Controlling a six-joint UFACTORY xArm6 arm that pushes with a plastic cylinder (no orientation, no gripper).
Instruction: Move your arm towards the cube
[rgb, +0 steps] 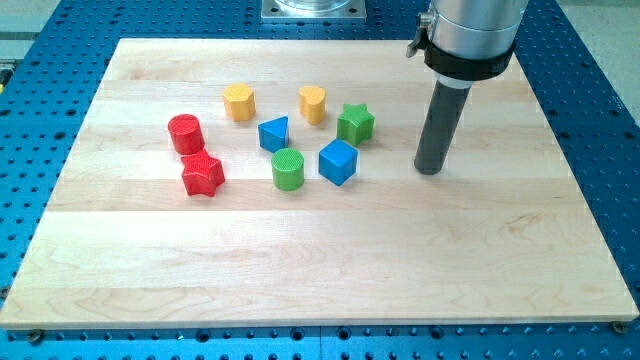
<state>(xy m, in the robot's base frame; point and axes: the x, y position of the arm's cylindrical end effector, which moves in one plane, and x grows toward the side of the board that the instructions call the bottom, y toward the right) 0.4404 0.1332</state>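
The blue cube (338, 161) sits near the middle of the wooden board (320, 270). My tip (429, 170) rests on the board to the cube's right, about a cube and a half away, level with it. Nothing lies between the tip and the cube. The dark rod rises from the tip to the silver arm at the view's top right.
Around the cube: a green cylinder (288, 169) to its left, a green star (355, 124) above it, a blue triangle (274, 133), a yellow heart (313, 103), a yellow hexagon (239, 102), a red cylinder (185, 133) and a red star (202, 174).
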